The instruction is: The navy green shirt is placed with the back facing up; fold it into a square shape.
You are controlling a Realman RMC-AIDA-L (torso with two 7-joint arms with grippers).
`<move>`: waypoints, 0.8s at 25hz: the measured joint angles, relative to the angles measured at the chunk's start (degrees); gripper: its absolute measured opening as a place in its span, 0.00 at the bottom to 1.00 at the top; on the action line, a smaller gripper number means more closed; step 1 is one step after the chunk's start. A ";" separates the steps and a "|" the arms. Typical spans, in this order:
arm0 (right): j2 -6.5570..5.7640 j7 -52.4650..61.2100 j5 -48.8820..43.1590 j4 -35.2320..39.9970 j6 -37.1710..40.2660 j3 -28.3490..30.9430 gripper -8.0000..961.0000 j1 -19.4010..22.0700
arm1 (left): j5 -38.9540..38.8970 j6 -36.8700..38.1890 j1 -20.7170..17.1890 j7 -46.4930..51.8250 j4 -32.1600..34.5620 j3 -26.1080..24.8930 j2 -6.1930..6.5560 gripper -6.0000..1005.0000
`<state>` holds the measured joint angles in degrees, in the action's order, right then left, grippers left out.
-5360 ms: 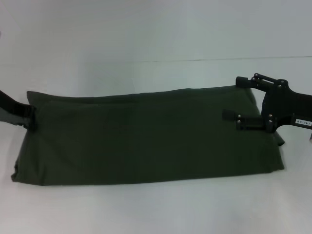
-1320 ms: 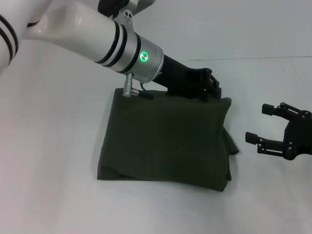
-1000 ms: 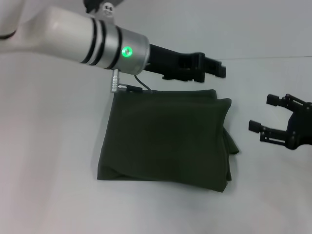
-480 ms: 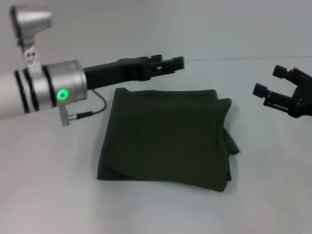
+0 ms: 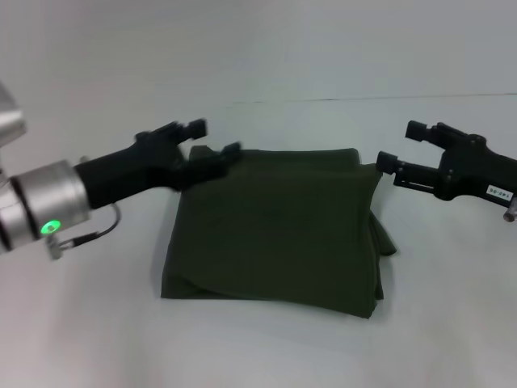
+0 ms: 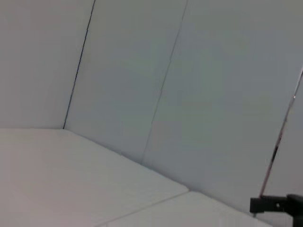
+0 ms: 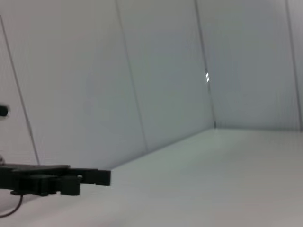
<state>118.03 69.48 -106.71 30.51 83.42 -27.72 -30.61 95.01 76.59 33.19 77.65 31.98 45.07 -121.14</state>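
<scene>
The navy green shirt point(image 5: 275, 230) lies folded into a rough square in the middle of the white table, plain side up, with a loose fold showing along its right edge. My left gripper point(image 5: 212, 138) hovers open at the shirt's far left corner, holding nothing. Beside the far right corner my right gripper point(image 5: 398, 144) is open too and apart from the cloth. The wrist views show no shirt. A dark finger of the right gripper point(image 6: 278, 205) shows in the left wrist view, and the left gripper point(image 7: 61, 178) shows far off in the right wrist view.
The white table point(image 5: 266, 347) stretches around the shirt on all sides. A pale wall point(image 5: 258, 48) stands behind the table's far edge. My left arm's silver cuff with a green light point(image 5: 50, 226) and its cable hang over the table's left side.
The shirt went from a long band to a square. My left arm let go and swung back left and up to the far left corner. My right gripper shifted left toward the far right corner.
</scene>
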 joint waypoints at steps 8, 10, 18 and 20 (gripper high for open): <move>0.57 3.91 -2.11 3.39 -2.57 -9.06 0.98 -0.62 | 9.50 8.62 -3.02 -4.29 1.38 -6.45 2.17 0.88; 0.42 3.54 -2.24 3.51 -2.19 -11.39 0.98 -0.64 | 12.03 11.04 -2.99 -5.20 1.58 -7.26 2.50 0.88; 0.29 4.69 -3.89 3.23 2.19 -16.88 0.98 -0.56 | 18.56 14.29 -2.01 -5.54 1.77 -8.52 3.13 0.88; 0.39 4.80 -4.52 3.43 3.35 -17.05 0.98 -0.42 | 19.66 15.00 -1.58 -5.33 1.64 -8.42 3.23 0.88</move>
<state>118.42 74.28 -111.24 33.95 86.76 -44.77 -31.03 114.67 91.59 31.61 72.32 33.62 36.65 -117.91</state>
